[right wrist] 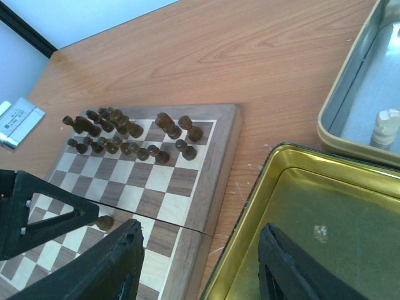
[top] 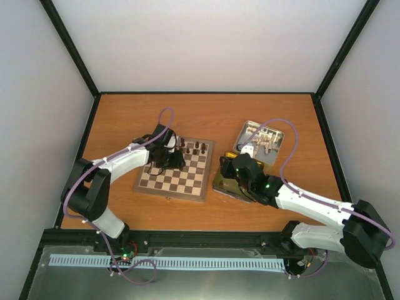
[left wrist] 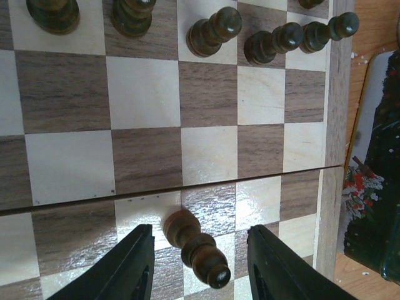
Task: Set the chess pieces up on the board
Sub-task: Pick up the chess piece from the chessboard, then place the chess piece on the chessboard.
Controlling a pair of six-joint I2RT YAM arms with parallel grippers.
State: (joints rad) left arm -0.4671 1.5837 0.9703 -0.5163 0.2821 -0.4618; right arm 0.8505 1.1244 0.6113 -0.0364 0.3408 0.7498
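Wood-grain table | glossy checkered board | left hand parted astride turned dark bishop, not gripping | right hand spread, empty

Dark-brown and cream checks cover the board, framed by a pale wood border. Dark brown chess pieces stand on it. Around the board, the table shows orange-brown wood grain. Beside the board a gold tin gleams yellow inside. Farther from the board, a silver tin holds a cream piece.
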